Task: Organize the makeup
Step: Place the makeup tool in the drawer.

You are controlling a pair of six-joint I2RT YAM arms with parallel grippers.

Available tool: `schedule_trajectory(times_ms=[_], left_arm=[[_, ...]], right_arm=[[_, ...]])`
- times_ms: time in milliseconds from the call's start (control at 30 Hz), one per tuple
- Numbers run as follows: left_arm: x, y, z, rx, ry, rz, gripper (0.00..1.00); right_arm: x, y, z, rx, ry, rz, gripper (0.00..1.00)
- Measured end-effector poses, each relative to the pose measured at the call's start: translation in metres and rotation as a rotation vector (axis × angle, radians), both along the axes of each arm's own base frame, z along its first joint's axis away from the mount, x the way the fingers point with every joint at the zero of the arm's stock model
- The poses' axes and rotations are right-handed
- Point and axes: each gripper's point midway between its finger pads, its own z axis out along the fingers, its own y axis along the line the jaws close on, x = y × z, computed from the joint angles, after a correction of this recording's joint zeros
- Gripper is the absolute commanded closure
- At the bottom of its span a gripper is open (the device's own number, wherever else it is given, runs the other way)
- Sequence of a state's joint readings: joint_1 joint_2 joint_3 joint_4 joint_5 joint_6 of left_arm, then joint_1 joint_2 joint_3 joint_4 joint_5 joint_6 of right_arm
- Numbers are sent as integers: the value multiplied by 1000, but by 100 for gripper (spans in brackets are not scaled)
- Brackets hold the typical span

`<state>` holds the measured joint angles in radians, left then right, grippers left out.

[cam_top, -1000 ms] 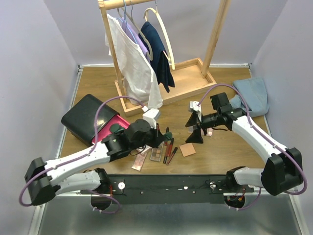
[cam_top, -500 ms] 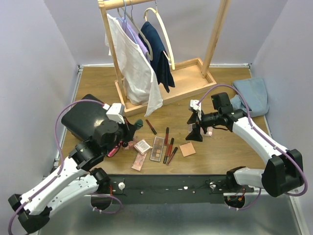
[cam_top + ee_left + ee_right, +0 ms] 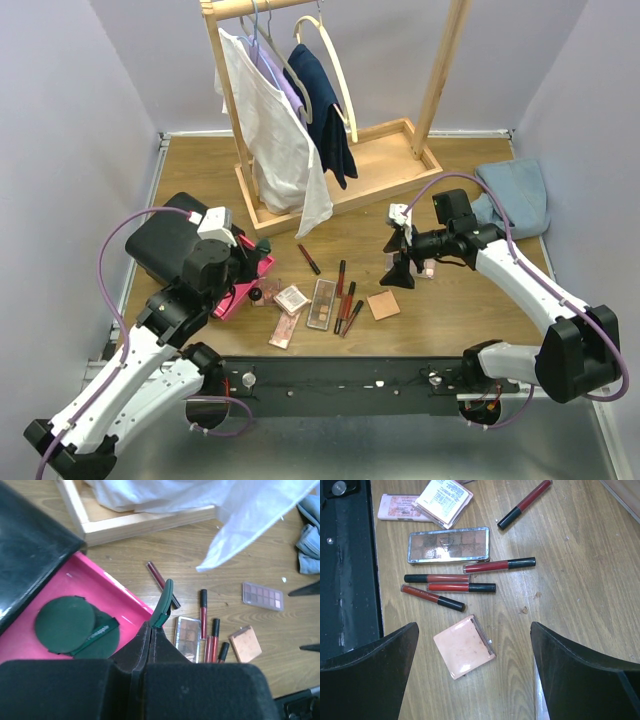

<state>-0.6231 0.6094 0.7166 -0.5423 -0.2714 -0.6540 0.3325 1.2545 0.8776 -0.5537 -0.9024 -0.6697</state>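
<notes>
My left gripper point(image 3: 152, 626) is shut on a round dark-green disc point(image 3: 164, 599), held edge-on just past the rim of the pink drawer point(image 3: 117, 597). Two more green discs point(image 3: 64, 623) lie in that drawer. In the top view the left gripper point(image 3: 260, 250) sits beside the black case point(image 3: 160, 245). My right gripper point(image 3: 474, 647) stands open over a square peach compact point(image 3: 464, 647), hovering above the table point(image 3: 400, 262). Left of it lie a brown eyeshadow palette point(image 3: 448, 545), several red tubes point(image 3: 461, 586) and a pink palette point(image 3: 284, 330).
A wooden clothes rack base point(image 3: 345, 180) with a hanging white garment point(image 3: 285, 150) stands behind the makeup. A blue cloth point(image 3: 515, 195) lies at the back right. Another palette point(image 3: 262, 596) lies near the right gripper. One tube point(image 3: 308, 258) lies apart.
My left arm has swung back from the makeup cluster to the left, carrying the green disc to the pink drawer. The right arm has barely moved.
</notes>
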Motion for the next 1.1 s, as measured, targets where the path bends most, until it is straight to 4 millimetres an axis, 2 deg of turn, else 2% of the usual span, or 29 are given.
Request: schedule_trajectory(times_ms=[100,333,533,700,800,833,900,1000,1100], left_arm=[[2,7,-4,11,17,36,100],[1,25,-29,52,129,158,100],[-7,42,-22,8,105,245,100],[-10,53,-29,30,133,302,95],[-10,55,-31,34,138,317,84],[-10,56,-31,33,139,322,74],[-11,59,-33,42,147,338,68],[-12,63,-38,60,162,361,51],[-12,66,-38,61,163,378,50]], right_arm=[[0,0,0,0,0,0,0],[0,0,0,0,0,0,0],[0,0,0,0,-1,0,0],[0,0,0,0,-1,0,0],[0,0,-1,0,-1,0,0],[0,0,0,0,-1,0,0],[0,0,0,0,-1,0,0],[0,0,0,1,-3,0,0],[0,0,0,1,-4,0,0]])
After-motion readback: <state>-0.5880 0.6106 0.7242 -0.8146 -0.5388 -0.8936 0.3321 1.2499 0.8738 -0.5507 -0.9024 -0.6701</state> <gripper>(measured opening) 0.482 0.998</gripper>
